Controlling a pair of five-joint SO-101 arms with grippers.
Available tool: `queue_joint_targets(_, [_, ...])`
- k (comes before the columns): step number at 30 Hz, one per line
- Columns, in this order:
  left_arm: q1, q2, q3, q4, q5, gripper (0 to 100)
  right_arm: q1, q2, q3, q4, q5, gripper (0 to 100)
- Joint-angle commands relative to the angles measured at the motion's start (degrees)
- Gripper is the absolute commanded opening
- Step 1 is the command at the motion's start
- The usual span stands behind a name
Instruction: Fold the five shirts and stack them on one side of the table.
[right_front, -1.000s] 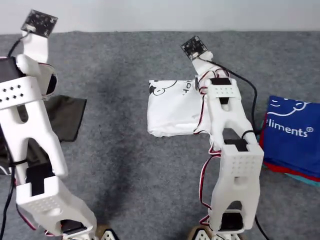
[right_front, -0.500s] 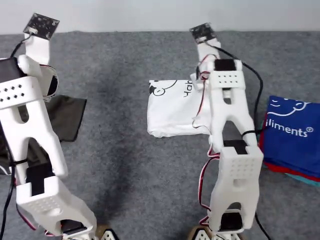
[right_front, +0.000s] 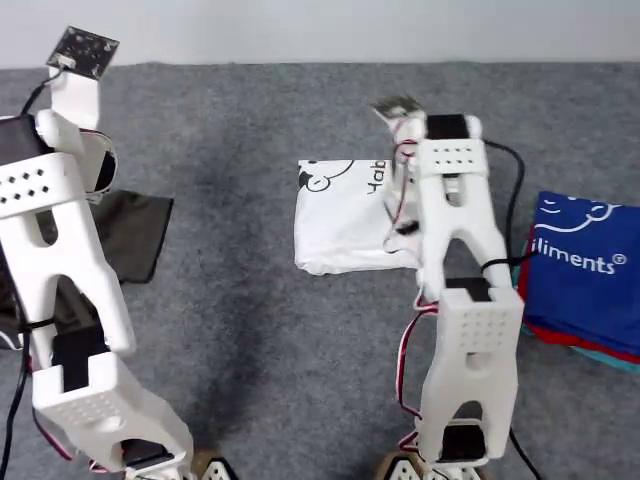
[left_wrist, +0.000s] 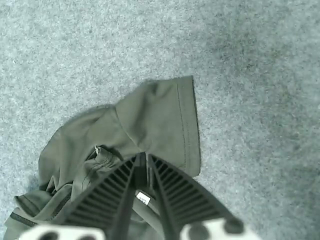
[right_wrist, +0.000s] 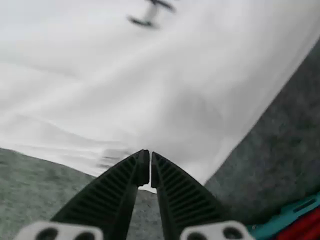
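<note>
Grey felt-like table (right_front: 240, 300), pale wall along its far edge. Item one: white shirt (right_front: 340, 215), folded into a rough rectangle with dark print on top, lying at the middle of the table. Item two: olive shirt (right_front: 135, 230), crumpled and unfolded, at the left edge, partly under the left arm (right_front: 55, 250). Item three: stack of folded shirts at the right edge, with blue shirt (right_front: 585, 260) uppermost and red (right_front: 560, 335) and teal (right_front: 610, 358) edges showing beneath. Left gripper (left_wrist: 142, 156): fingers pressed together, tips over the olive shirt (left_wrist: 150, 120) beside its hemmed sleeve. Right gripper (right_wrist: 146, 152): fingers pressed together, tips at the near edge of the white shirt (right_wrist: 165, 85) where cloth meets table; whether any cloth is caught between them cannot be told. Right arm (right_front: 455, 250) stretches over the white shirt's right side.
</note>
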Motion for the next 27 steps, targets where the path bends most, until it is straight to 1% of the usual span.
queue_joint_targets(1, [0.0, -3.6, -0.3, 1.1, -0.4, 2, 3.2, 1.5, -3.1, 2.4, -0.2, 1.1])
queue_joint_targets(5, [0.0, -3.6, -0.3, 1.1, -0.4, 2, 3.8, 0.5, -4.6, 6.2, -0.2, 1.0])
queue_joint_targets(10, [0.0, -3.7, -0.4, 1.1, -0.4, 2, 0.7, -8.0, -4.9, 6.4, -0.3, 1.0])
queue_joint_targets(13, [0.0, -3.8, -0.6, 1.1, -0.4, 2, -1.9, -10.5, -4.7, 3.2, -0.3, 1.3])
queue_joint_targets(15, [0.0, -3.8, -0.6, 1.1, -0.4, 2, -2.2, -8.7, -4.7, 0.1, -0.3, 1.4])
queue_joint_targets(17, [0.0, -3.8, -0.6, 1.1, -0.4, 2, -1.7, -4.4, -4.7, -2.2, -0.2, 1.4])
queue_joint_targets(19, [0.0, -3.8, -0.6, 1.1, -0.4, 2, -0.2, 1.2, -4.7, -2.3, -0.2, 1.3])
queue_joint_targets(22, [0.0, -3.8, -0.6, 1.1, -0.4, 2, 2.2, 6.8, -5.2, 2.6, -0.2, 1.1])
queue_joint_targets(24, [0.0, -3.8, -0.6, 1.1, -0.4, 2, 3.7, 6.8, -5.6, 6.7, -0.2, 1.0])
queue_joint_targets(27, [0.0, -3.8, -0.6, 1.1, -0.4, 2, 6.3, 2.9, -5.2, 6.6, -0.2, 1.0])
